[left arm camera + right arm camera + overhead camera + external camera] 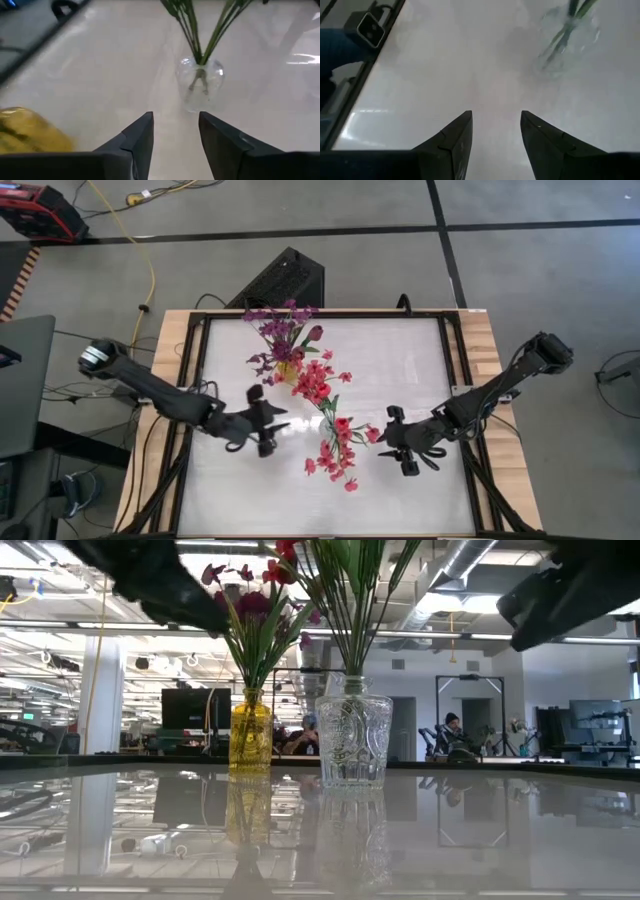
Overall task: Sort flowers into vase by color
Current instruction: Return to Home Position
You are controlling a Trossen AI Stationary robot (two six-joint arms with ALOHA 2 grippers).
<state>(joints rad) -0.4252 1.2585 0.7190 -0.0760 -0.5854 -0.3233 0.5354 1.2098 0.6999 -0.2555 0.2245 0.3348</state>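
Two vases: found both upright mid-table point(400, 360). Logged purple flowers point(280, 325) in yellow vase point(250, 735), red-pink flowers point(335, 445) in clear vase point(353, 740) just beside it. Saw left gripper point(175, 117) hovering left of clear vase, fingers point(142, 135) apart, empty. Saw right gripper point(495, 116) on opposite side, fingers likewise apart, holding nothing.

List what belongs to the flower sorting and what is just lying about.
Job: purple flowers in the yellow vase; pink flowers in the transparent vase; left gripper, right gripper, both open.
Lying about: black case, yellow cable, red machine, beyond the table.
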